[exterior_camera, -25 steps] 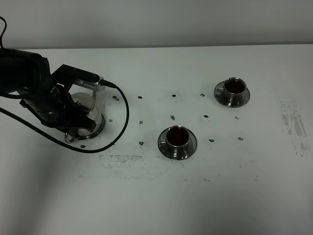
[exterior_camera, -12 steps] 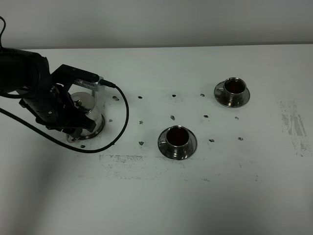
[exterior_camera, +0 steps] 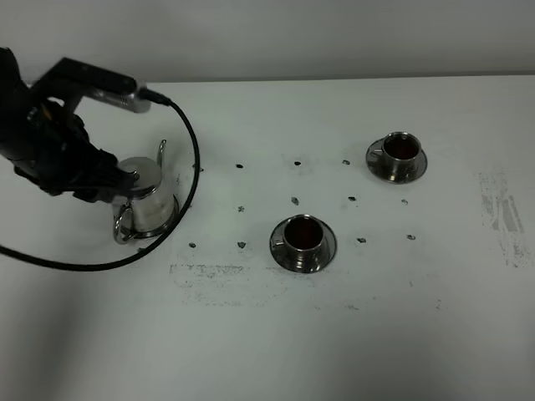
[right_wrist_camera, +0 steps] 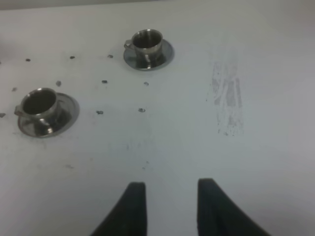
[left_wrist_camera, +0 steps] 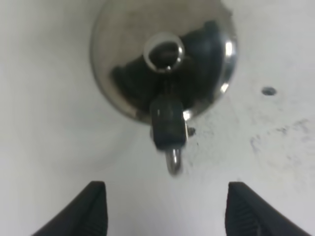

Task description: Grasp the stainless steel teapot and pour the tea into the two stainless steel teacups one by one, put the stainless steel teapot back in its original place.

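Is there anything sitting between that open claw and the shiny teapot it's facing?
Nothing visible. The left gripper stands open with only bare white table between it and the stainless steel teapot, whose loop handle points toward it.

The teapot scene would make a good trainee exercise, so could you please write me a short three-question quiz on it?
1. True or false: the left gripper is clamped on the teapot.
2. Multiple choice: what do the two teacups hold? A) nothing B) dark liquid C) spoons
3. Fill in: each teacup stands on its own steel ____.

Key
1. False. The jaws stand open, clear of the teapot's loop handle; the pot stands upright on the table.
2. B. Both show dark liquid inside.
3. Saucer.
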Controlling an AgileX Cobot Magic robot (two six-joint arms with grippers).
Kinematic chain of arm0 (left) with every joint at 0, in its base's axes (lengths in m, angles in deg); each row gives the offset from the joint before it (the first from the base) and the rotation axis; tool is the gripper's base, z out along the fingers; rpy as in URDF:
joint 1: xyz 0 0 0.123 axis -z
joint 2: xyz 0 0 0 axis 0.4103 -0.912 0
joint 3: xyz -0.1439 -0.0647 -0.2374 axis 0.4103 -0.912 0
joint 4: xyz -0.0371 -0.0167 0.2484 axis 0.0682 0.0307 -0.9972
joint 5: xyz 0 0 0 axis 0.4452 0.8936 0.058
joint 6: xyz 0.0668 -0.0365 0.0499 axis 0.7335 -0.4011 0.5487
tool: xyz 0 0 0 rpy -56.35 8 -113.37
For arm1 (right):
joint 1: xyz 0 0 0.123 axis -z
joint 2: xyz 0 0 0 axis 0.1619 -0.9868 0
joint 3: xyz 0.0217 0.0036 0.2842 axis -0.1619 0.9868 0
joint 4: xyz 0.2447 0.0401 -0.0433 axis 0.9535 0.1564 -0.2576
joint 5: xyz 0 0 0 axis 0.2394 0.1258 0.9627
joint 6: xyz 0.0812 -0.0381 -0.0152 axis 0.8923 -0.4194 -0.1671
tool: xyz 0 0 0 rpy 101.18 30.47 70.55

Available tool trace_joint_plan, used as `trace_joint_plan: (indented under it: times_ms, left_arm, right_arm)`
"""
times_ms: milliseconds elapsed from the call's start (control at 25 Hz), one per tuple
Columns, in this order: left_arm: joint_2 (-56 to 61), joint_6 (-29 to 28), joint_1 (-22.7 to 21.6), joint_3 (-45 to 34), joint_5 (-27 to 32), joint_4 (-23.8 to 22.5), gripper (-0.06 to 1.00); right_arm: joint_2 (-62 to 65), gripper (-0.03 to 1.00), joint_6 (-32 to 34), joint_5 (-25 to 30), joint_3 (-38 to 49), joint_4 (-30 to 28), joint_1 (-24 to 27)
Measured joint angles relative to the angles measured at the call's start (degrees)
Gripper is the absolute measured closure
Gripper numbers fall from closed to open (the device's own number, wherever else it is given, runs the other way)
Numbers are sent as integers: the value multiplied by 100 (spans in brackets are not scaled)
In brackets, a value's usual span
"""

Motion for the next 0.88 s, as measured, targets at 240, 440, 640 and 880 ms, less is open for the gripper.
trace_joint_plan:
  times_ms: [240,440,640,880]
  left_arm:
    - [1534,84,0,0,51,-276,43]
    - [2526,84,0,0,449,-317,43]
    - [3238,-609,0,0,1544,-760,43]
    - [3897,-1914,0,0,2274,-1066,43]
  right_arm:
    - [0,72,0,0,0,0,0]
    - [0,72,0,0,0,0,0]
    - [0,72,0,0,0,5,0]
    - [0,72,0,0,0,5,0]
